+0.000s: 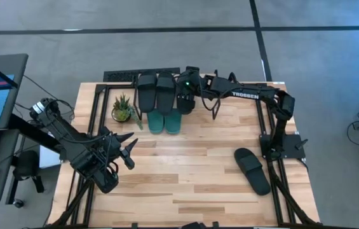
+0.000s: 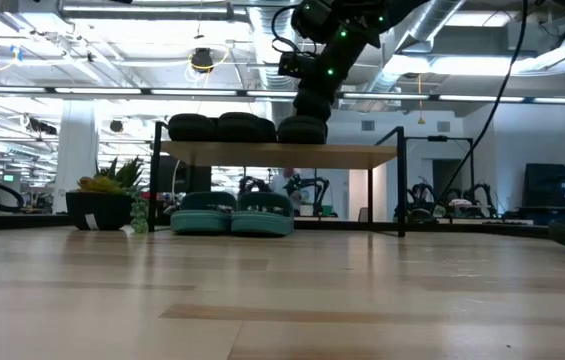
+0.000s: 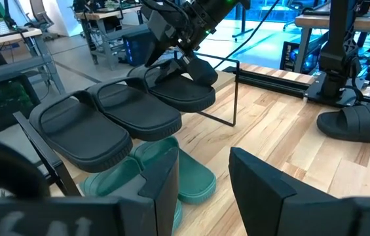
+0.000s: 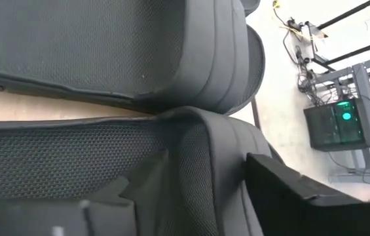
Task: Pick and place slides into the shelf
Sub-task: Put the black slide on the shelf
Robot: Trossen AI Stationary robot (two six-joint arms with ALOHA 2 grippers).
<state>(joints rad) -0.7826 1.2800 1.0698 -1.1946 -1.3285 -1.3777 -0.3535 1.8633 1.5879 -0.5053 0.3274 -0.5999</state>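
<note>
From above, three black slides [image 1: 164, 91] lie side by side on the shelf [image 1: 142, 113] at the bench's [image 1: 192, 165] far edge, two teal slides [image 1: 164, 121] beneath, a fourth black slide [image 1: 251, 170] near right. At bench height, the right tool [image 2: 303, 112] sits spread over the rightmost shelved slide. The left tool [image 3: 201, 196] hovers spread, near left.
</note>
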